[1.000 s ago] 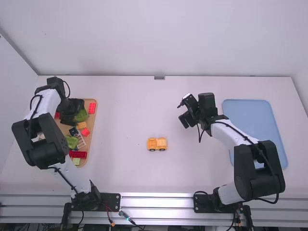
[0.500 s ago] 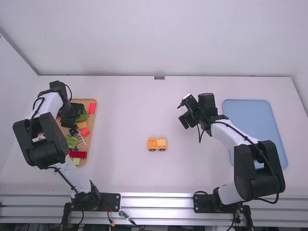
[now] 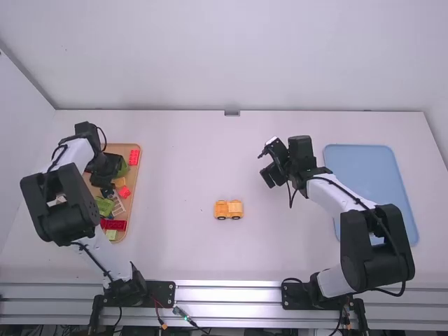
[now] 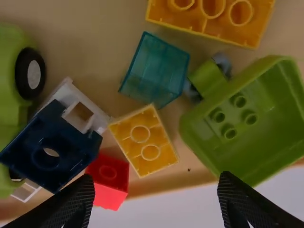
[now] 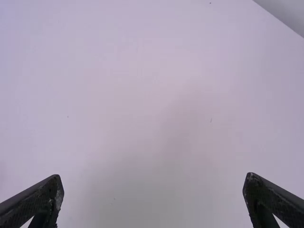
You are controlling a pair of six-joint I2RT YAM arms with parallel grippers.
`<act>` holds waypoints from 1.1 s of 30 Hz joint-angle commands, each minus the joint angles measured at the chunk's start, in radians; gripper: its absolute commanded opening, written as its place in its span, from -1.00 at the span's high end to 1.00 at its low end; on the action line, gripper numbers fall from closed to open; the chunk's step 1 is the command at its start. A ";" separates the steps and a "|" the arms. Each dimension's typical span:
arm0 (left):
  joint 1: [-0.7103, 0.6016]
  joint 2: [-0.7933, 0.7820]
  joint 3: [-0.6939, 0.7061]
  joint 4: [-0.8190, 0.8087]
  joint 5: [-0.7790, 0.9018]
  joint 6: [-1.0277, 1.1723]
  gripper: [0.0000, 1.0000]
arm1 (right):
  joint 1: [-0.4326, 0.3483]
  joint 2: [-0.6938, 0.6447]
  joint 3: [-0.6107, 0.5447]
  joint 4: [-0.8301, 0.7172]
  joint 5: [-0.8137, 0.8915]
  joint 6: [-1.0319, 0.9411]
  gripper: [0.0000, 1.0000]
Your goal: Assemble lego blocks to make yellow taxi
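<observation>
Leftward tray work: my left gripper [image 3: 108, 186] has shifted slightly nearer and to the right over the tray [image 3: 134, 175]. Its jaws are released, parted above loose blocks, including a small yellow block [image 4: 144, 141]. My right gripper [image 3: 264, 167], likewise released, is over the table [image 3: 182, 161], right of centre. Partial yellow taxi [image 3: 229, 209] sits near centre on the table.

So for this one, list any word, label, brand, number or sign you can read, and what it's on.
None that can be read.
Yellow block in the tan tray: no lettering made out.
Blue tray: no lettering made out.
Small yellow vehicle-shaped piece on the table: too small to tell whether it bears any print.
</observation>
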 commanded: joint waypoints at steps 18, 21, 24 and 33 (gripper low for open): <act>-0.005 0.012 -0.111 0.113 -0.011 -0.031 -0.30 | 0.005 -0.017 0.006 -0.004 0.001 0.005 -0.98; -0.008 0.012 -0.121 0.131 -0.012 -0.029 -0.30 | 0.005 -0.017 0.006 -0.004 0.001 0.005 -0.98; -0.007 0.012 -0.121 0.140 -0.014 -0.029 -0.30 | 0.005 -0.017 0.006 -0.004 0.001 0.005 -0.99; -0.003 0.011 -0.070 0.101 0.012 -0.029 -0.26 | 0.005 -0.017 0.006 -0.005 0.005 0.005 -0.98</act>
